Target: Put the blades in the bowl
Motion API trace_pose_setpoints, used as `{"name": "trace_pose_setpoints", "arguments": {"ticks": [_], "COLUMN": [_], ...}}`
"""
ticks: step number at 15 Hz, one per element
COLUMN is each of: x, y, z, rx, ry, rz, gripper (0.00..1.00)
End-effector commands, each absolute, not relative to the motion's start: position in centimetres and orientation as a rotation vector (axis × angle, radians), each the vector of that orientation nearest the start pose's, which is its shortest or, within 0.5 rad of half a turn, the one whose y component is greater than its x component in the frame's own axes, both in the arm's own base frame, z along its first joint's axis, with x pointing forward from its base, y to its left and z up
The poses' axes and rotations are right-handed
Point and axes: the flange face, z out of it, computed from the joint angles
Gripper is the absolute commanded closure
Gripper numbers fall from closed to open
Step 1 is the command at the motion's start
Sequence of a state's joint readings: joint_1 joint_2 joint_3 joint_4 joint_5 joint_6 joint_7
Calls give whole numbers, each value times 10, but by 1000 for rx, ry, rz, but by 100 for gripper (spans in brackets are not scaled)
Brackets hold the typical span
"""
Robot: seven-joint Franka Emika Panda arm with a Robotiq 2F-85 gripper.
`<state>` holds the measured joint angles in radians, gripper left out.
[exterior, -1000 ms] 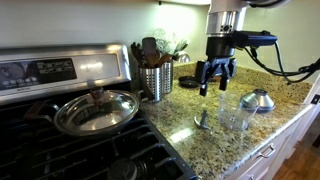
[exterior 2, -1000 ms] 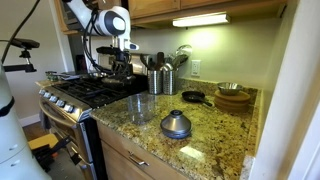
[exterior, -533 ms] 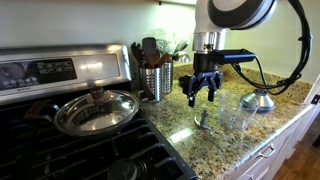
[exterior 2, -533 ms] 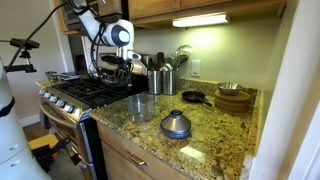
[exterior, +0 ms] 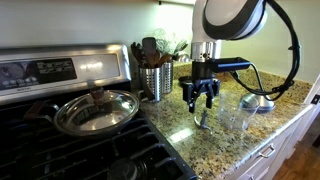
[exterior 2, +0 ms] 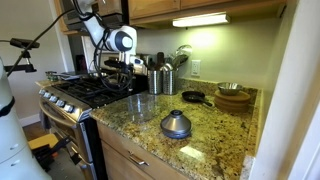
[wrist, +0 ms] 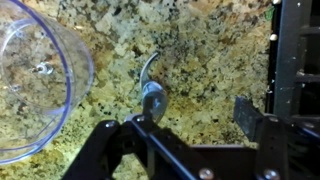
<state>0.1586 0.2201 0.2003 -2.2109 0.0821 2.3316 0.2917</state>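
The hand [exterior: 201, 97] hangs open over the granite tabletop [exterior: 178, 136], its 2 fingers [exterior: 190, 99] spread wide and pointing down, holding nothing. In the wrist view the hand [wrist: 190, 120] comes in from the bottom edge, with 1 dark finger at the lower left and 1 at the right. There is bare stone between them.

The blades [exterior: 203, 120] stand on the tabletop directly beneath the hand, near the front edge, and clear of the fingers. From the wrist view the blades [wrist: 152, 96] appear as a small grey round hub with a curved blade sweeping upward. They lie just inside the lower-left finger rather than centred in the gap.

The bowl [exterior: 237, 113], clear and upright, stands just beside the blades along the same front edge, apart from them. In the wrist view the bowl [wrist: 35, 80] fills the left side, open and seemingly empty. In an exterior view the bowl [exterior 2: 141, 107] sits near the tabletop edge that meets the stove [exterior 2: 85, 95], and the blades may be hidden behind it.

A silver dome [exterior: 258, 101] rests beyond the bowl. A utensil holder [exterior: 155, 81] stands at the back edge, near a lidded pan [exterior: 97, 111] on the stove.
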Motion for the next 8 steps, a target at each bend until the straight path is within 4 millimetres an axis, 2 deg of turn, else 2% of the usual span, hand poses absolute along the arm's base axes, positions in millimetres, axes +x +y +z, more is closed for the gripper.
{"name": "trace_pose_setpoints", "arguments": {"ticks": [1, 4, 5, 7, 8], "x": [508, 511, 512, 513, 513], "y": [186, 180, 179, 176, 175], "z": [274, 272, 271, 268, 266], "rx": [-3080, -3084, -3084, -3086, -3087], "ry": [39, 60, 70, 83, 89], "rz": [138, 128, 131, 139, 142], "gripper": [6, 12, 17, 32, 35]}}
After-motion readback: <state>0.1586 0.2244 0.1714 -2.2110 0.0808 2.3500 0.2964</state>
